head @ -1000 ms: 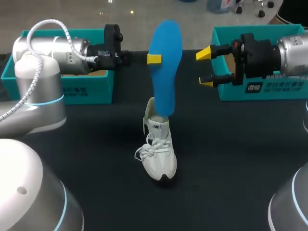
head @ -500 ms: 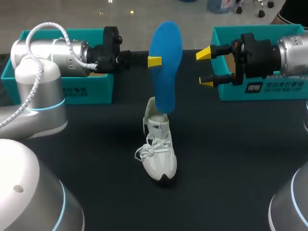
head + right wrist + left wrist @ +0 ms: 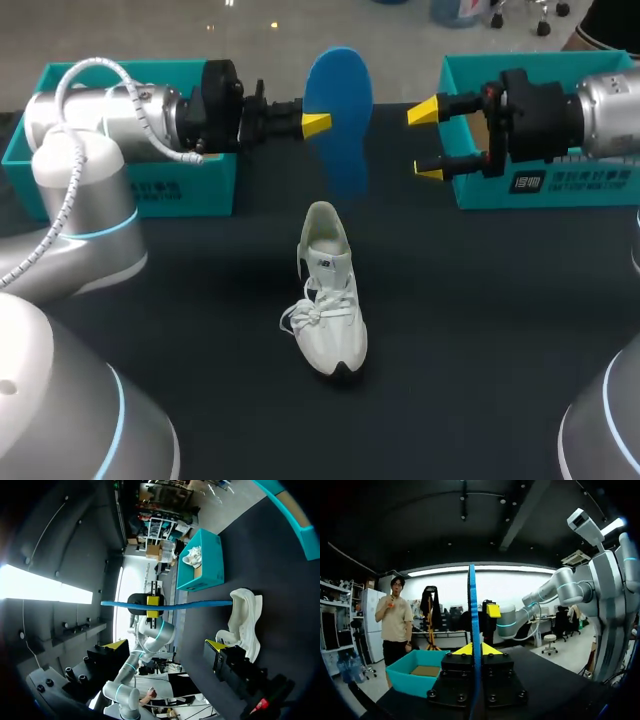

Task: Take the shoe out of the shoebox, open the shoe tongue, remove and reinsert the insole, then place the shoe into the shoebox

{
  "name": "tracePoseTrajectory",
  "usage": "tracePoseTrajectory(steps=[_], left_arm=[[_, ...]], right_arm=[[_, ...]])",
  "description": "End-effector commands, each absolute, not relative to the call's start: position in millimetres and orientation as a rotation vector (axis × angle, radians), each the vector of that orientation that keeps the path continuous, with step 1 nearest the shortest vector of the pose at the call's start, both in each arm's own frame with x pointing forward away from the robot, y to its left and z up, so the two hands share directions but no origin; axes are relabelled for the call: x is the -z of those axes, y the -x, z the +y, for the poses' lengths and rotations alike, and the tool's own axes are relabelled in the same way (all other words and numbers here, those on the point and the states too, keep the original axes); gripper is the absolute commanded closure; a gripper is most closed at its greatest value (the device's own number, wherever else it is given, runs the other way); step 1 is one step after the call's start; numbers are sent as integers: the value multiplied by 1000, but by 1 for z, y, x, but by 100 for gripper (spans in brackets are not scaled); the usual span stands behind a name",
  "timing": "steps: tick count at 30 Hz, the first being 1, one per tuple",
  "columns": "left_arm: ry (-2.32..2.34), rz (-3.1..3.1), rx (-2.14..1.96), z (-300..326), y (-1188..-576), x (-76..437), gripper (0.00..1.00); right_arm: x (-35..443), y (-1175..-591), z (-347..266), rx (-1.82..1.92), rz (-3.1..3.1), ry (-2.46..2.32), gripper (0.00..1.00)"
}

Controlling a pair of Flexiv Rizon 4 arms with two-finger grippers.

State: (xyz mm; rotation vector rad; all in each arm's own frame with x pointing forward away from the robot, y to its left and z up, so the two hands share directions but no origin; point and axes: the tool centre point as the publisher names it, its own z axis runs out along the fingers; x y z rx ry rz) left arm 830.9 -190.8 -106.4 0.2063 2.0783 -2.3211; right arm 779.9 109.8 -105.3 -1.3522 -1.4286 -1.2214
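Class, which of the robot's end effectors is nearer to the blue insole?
Left. The left end effector clamps the insole in the air; the right end effector stands open, apart from it, off to its side.

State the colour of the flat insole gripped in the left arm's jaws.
The flat foam insole is bright blue, seen best in the head view.

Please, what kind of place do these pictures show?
Probably a robotics lab bench: the left gripper holds a blue insole, the right gripper is open, and a white shoe stands on a black table.
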Motion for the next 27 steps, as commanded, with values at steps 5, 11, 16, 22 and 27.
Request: tracePoseTrajectory(steps=[5,11,16,22,27], left_arm=[[-347,1973,2268,-191,-832,109,100],[-722,1756,2012,-192,-832,117,100],[-950,1471,1787,-193,-837,121,100],[-1160,1251,1428,-188,-847,124,100],[-1169,1220,1384,-187,-849,120,100]], right_arm=[[106,-781,112,1221,-1429,1353,0],[106,-781,112,1221,-1429,1353,0],[106,-781,112,1221,-1429,1353,0],[106,-781,112,1221,-1429,1353,0],[106,-781,112,1221,-1429,1353,0]])
